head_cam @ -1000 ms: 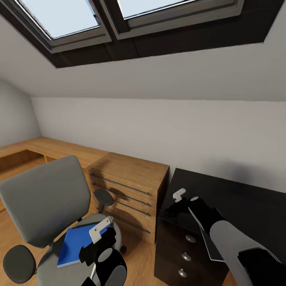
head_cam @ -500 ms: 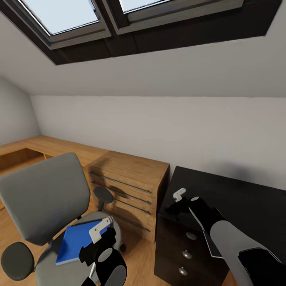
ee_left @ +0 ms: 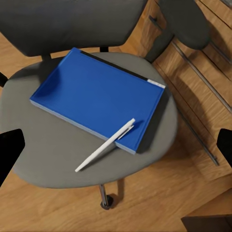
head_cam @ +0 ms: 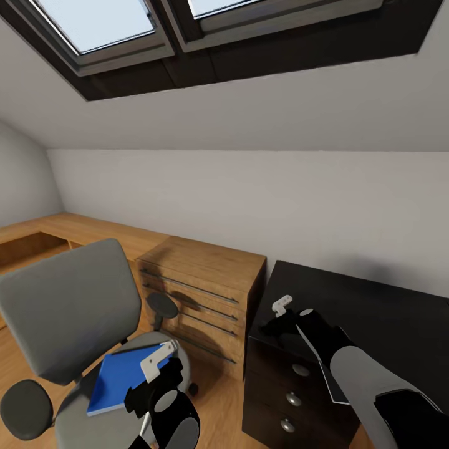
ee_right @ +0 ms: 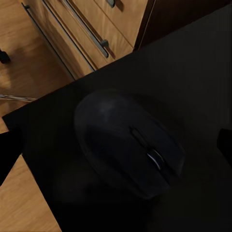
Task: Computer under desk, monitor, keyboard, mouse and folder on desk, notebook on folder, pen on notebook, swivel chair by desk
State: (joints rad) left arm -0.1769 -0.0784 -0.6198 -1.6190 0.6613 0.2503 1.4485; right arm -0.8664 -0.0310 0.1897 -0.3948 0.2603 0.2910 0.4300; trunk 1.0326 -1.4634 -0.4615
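The folder (ee_left: 99, 94) lies flat on the chair (head_cam: 68, 305) seat. The pen (ee_left: 105, 145) rests slanted, clip end on the folder's edge, other end on the seat. The L gripper (head_cam: 157, 365) hangs over the seat, just above the folder. In the L wrist view its dark finger tips sit at both sides, far apart, so it's wide open w/ nothing in it.

The mouse (ee_right: 128, 142) sits on the black desk (head_cam: 374, 312), near the corner by the wooden chest (head_cam: 206, 293). The R gripper (head_cam: 280, 310) hovers right above it. Its finger tips also show far apart at both edges of the R wrist view, so open & empty.

I think the step now is picking stuff off the chair w/ the L arm. Tips, as I see it:
- Take the pen first. If the folder is lifted first, the pen may roll off to the floor.
- The pen is thin, so come straight down, fingers across it, near its middle.
- Close slow, so it doesn't flick away.
- The seat is soft & the chair has wheels, so don't push hard; it could roll.
- For the folder, grab an edge that sticks out, then lift it level.
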